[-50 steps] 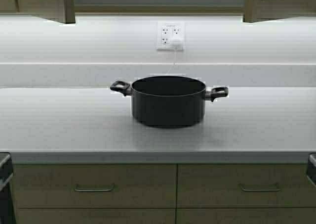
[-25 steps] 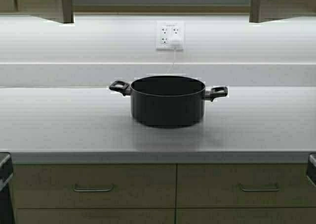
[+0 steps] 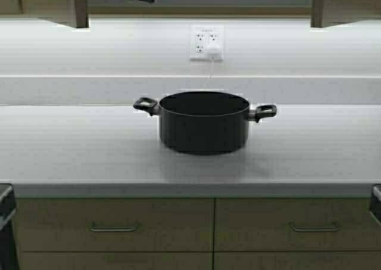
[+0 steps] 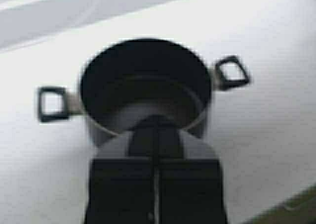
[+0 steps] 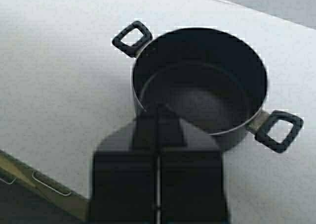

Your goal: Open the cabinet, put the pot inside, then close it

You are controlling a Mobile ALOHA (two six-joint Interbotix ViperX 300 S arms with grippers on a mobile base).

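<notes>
You had the pot (image 3: 203, 121) upright mid-desk (image 3: 71, 151), below the open cabinet (image 3: 351, 5), handles pointing left and right along the desk edge. Both grippers hovered above it, left gripper (image 4: 155, 157) and right gripper (image 5: 158, 145), fingers pressed together, holding nothing. Neither arm looked clearly nearer; each handle lay on its own side.

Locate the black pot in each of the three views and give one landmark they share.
High view: the pot stands mid-picture on the white counter, below the wall outlet.
Left wrist view: pot in the centre, beyond the left gripper.
Right wrist view: pot right of centre, beyond the right gripper.
Shared landmark: its two loop handles.
</notes>
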